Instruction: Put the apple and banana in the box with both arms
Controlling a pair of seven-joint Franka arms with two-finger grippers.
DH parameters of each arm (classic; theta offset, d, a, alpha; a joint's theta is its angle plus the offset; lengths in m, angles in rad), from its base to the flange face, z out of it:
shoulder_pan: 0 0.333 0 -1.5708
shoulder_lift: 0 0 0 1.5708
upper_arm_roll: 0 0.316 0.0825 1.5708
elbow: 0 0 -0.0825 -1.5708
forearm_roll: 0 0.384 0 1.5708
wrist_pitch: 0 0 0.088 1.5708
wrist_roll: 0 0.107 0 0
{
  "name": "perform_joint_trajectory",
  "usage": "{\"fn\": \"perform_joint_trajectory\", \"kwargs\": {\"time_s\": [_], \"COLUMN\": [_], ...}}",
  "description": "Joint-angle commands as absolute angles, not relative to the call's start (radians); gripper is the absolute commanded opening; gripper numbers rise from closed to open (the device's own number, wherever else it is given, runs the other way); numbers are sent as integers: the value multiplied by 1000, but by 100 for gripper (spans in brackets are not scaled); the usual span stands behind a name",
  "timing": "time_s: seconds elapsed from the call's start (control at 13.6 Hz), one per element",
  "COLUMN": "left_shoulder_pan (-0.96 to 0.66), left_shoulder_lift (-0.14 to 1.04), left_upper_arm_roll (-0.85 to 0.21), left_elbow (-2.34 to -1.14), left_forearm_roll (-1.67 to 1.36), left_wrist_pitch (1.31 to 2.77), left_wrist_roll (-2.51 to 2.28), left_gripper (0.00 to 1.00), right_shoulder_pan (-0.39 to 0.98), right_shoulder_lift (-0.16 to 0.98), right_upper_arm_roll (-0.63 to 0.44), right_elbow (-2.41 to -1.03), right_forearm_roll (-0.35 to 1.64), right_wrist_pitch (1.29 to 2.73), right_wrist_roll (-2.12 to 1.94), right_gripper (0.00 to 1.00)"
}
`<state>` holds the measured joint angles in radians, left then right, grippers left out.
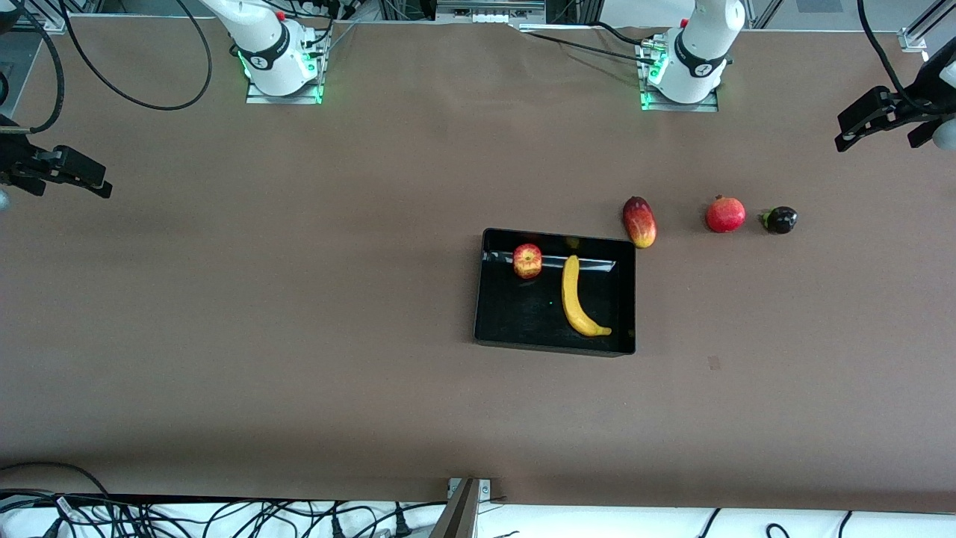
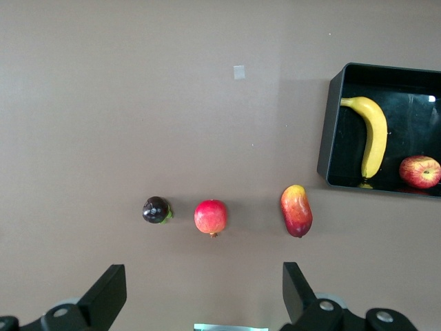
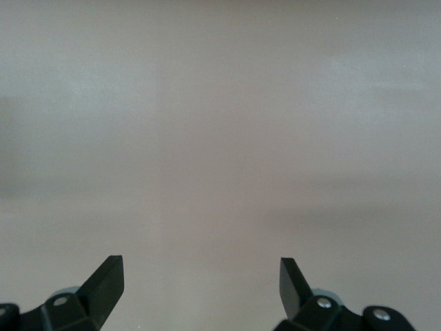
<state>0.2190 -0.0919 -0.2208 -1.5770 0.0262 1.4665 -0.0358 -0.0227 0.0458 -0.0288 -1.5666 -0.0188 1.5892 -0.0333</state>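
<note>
The apple [image 1: 527, 261] and the banana [image 1: 576, 297] both lie inside the black box [image 1: 515, 314] near the middle of the table. The apple sits by the wall nearest the robots' bases. The banana runs lengthwise beside it. The left wrist view also shows the banana [image 2: 375, 134], the apple [image 2: 419, 172] and the box [image 2: 331, 138]. My left gripper [image 1: 848, 134] [image 2: 204, 276] hangs open and empty over the left arm's end of the table. My right gripper [image 1: 97, 183] [image 3: 201, 269] hangs open and empty over bare table at the right arm's end.
Three other fruits lie in a row toward the left arm's end from the box: an oval red-and-yellow fruit [image 1: 639, 221] [image 2: 296, 211], a round red fruit [image 1: 725, 214] [image 2: 211, 217] and a small dark fruit [image 1: 780, 220] [image 2: 156, 209]. Cables run along the table's front edge.
</note>
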Motion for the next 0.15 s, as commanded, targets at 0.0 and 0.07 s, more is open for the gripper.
{"fn": "perform_joint_trajectory", "kwargs": {"time_s": [0.0, 0.07], "left_shoulder_pan": [94, 77], "left_shoulder_lift": [-123, -124], "left_upper_arm_roll": [-96, -75], "left_elbow": [-1605, -1606], "left_forearm_roll": [31, 29], "left_wrist_pitch": [1477, 1476], "left_wrist_roll": [-5, -3], "left_gripper": [100, 100], "right_shoulder_pan": [-35, -35], "right_shoulder_lift": [32, 32], "right_upper_arm_roll": [-17, -17], "right_elbow": [-1577, -1577], "right_forearm_roll": [-26, -26], "right_wrist_pitch": [1592, 1592], "right_wrist_roll": [-44, -44], "right_gripper": [100, 100]}}
